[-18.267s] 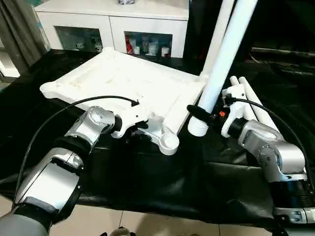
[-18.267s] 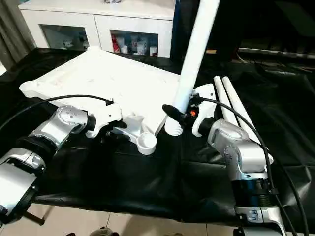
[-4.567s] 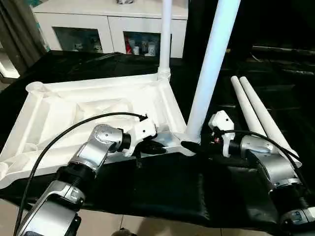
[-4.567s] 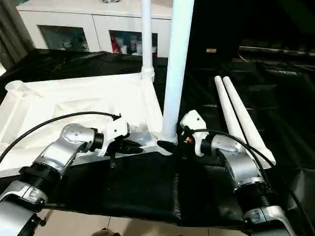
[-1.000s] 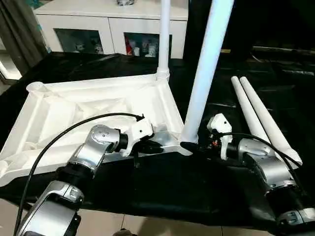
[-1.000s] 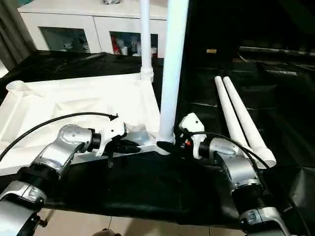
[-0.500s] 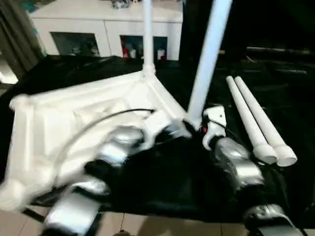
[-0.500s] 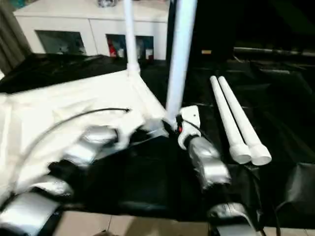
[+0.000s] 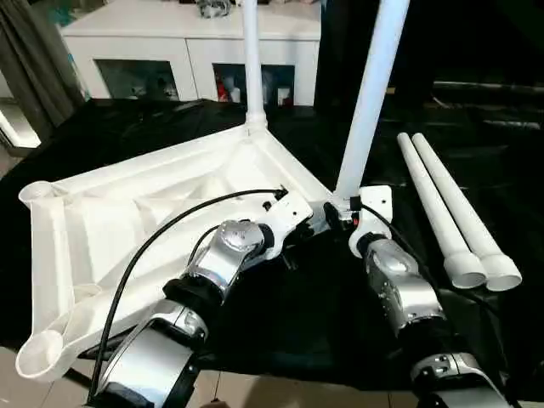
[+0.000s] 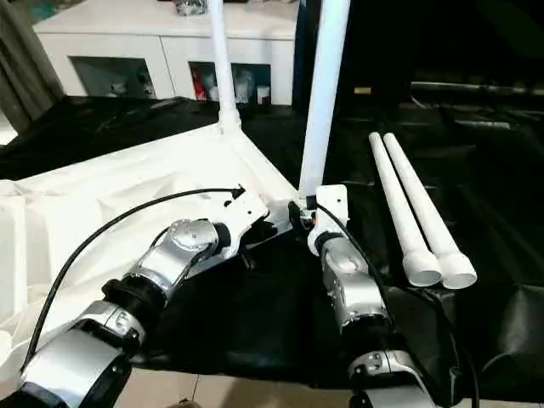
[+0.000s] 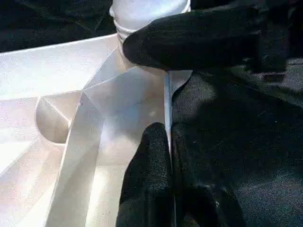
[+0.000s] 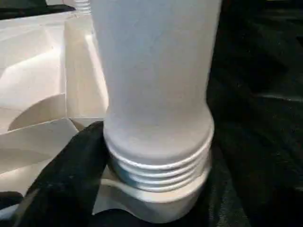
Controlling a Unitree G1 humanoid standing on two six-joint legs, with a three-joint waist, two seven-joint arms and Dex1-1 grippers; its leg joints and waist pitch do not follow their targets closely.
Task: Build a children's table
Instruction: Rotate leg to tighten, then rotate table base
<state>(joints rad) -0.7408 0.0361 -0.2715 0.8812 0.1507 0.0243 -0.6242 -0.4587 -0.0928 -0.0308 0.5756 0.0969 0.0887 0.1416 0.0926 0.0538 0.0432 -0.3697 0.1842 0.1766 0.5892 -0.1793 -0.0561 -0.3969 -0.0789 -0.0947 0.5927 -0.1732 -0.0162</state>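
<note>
I had the tabletop (image 9: 127, 221) lying ribs-up on the black cloth (image 9: 323, 314), two legs (image 9: 367, 93) standing in its far and near-right sockets, two spare legs (image 9: 450, 212) lying beside it. My left gripper (image 11: 169, 142) was pinched onto the tabletop's rim. My right gripper (image 12: 156, 184) sat around the near leg's threaded base, one finger (image 12: 71, 170) touching it; I couldn't tell whether it gripped.
</note>
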